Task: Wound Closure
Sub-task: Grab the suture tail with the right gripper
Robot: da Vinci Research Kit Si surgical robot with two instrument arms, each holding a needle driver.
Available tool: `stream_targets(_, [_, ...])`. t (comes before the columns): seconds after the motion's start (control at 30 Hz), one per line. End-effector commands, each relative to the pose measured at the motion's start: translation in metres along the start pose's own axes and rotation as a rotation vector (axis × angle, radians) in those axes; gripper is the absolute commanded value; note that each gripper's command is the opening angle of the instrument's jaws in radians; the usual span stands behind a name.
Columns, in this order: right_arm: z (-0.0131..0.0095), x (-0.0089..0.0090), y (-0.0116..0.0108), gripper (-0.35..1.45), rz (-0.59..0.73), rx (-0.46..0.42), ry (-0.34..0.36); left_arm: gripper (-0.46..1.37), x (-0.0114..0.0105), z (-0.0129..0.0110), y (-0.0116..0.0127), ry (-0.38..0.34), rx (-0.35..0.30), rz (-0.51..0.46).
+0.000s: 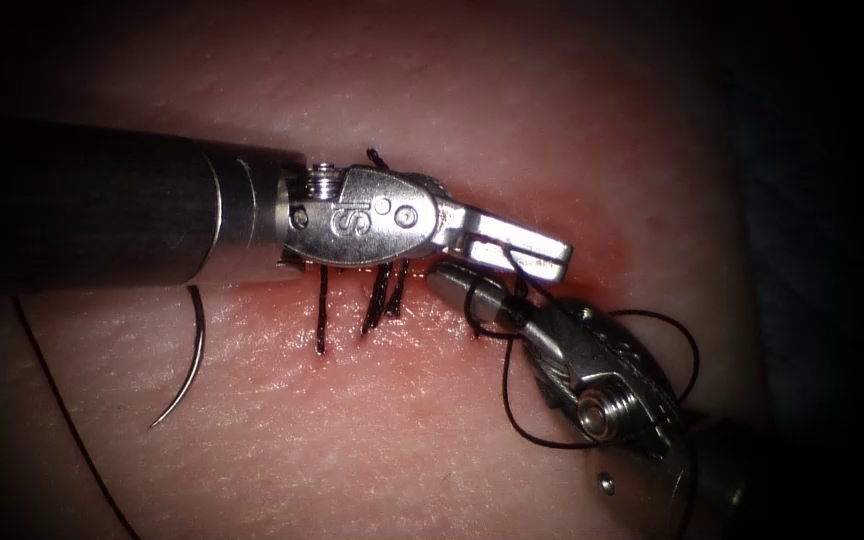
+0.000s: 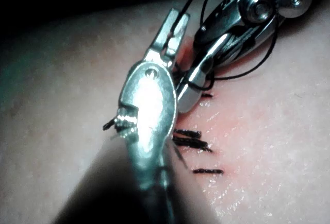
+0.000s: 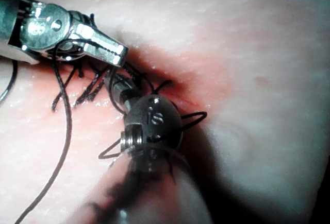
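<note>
Curved needle (image 1: 190, 352) lying free on the tissue (image 1: 352, 440), left of the stitches and just below the left tool's dark shaft; held by neither tool and not in the tissue. Long axis close to vertical in the endoscope view, the bow bulging rightward, the thin lower end pointing down and to the left; upper end meeting the shaft's shadow, so hard to say which end carries the thread. A sliver of the same needle (image 3: 6, 87) cut off at the border of the right wrist view.

Left tool (image 1: 512, 245) reaching in horizontally over the cut (image 1: 352, 290), jaws drawn together with a strand of thread (image 1: 687, 345) crossing their tip; pinched or merely draped over them, impossible to settle. Seen from its own wrist camera (image 2: 172, 28), the same doubt, the strand running up beside the jaw.

Right tool (image 1: 472, 300) coming up from the lower right, jaws pointing up and left, nearly touching the left tool's tip. Thread wound in loops around its jaws and wrist, the tip bare beyond them, jaws closed. In the right wrist view (image 3: 119, 92), jaws masked by the tool's own round wrist.

Dark stitches (image 1: 377, 300) standing across the cut, partly covered by the left tool's wrist. Red fluid (image 1: 602, 250) tinting the tissue along the cut. Another strand (image 1: 72, 420) trailing down the tissue on the left and running off the picture.
</note>
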Motion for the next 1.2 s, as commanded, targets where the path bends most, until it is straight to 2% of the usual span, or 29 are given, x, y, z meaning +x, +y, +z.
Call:
stream_targets(0.03, [0.0000,0.0000,0.0000,-0.35,0.000,-0.007,0.000,-0.35,0.0000,0.0000,0.0000,0.000,-0.001,0.000])
stream_targets(0.53, [-0.0003,0.0001,-0.0005,-0.35,0.001,-0.006,-0.001,-0.35,0.0009,-0.0003,0.0005,0.008,-0.012,-0.003])
stream_targets(0.87, [-0.0005,0.0007,-0.0009,0.08,-0.058,-0.009,-0.009,-0.35,0.0021,-0.0010,0.0012,0.014,-0.021,-0.001])
stream_targets(1.07, [-0.0009,0.0016,-0.0021,0.48,-0.172,-0.010,-0.020,-0.35,0.0030,-0.0015,0.0024,0.016,-0.027,0.000])
stream_targets(1.2, [-0.0011,0.0018,-0.0026,0.49,-0.198,-0.010,-0.017,-0.35,0.0032,-0.0021,0.0032,0.017,-0.032,0.003])
